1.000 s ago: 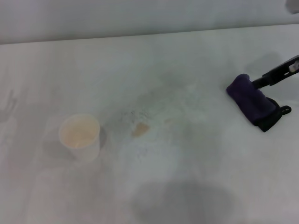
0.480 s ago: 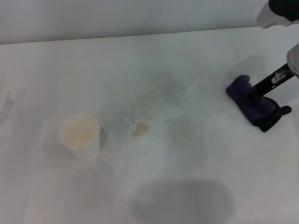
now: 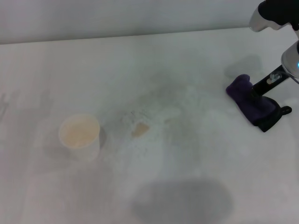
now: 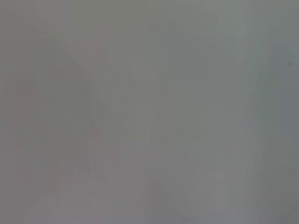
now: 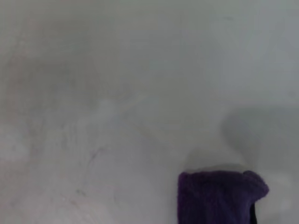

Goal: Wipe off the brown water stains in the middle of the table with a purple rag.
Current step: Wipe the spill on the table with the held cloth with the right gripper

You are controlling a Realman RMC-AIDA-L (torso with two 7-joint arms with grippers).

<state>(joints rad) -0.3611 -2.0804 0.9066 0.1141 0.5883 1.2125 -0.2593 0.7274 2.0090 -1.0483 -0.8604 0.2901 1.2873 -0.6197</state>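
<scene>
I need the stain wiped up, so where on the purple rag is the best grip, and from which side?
Probably the purple rag at its bunched upper mound, taken from above: it lies heaped on the table. The right gripper is already there.

I seem to be at a bare test bench. A plain white worktop (image 3: 196,56) meets a blank grey wall (image 3: 117,16). Which kind of room, I cannot tell.

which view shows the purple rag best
The head view: the whole purple rag lies at the table's right with the right end effector on it. Right wrist view shows only part; left wrist view shows none.
</scene>
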